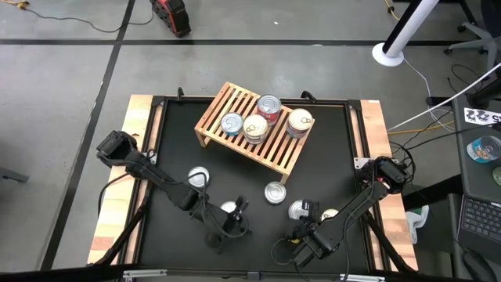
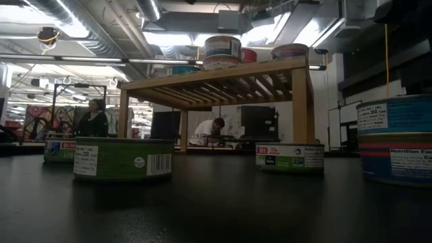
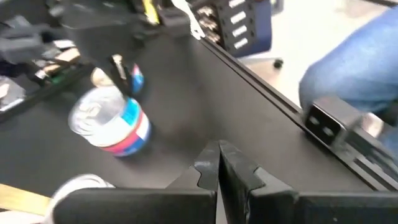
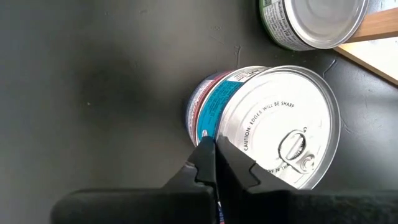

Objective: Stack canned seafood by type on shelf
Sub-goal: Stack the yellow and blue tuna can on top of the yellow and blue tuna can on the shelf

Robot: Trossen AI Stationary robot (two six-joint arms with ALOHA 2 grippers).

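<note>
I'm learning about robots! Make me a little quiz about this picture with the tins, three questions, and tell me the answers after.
1. True or false: the left hand is shut with nothing in it.
2. Looking from above, how many can lids show on the shelf?
3. The can right beside the shut right hand has a side label that is: A) blue and red, B) yellow, C) purple.

Key: 1 true; 2 four; 3 A.
</note>
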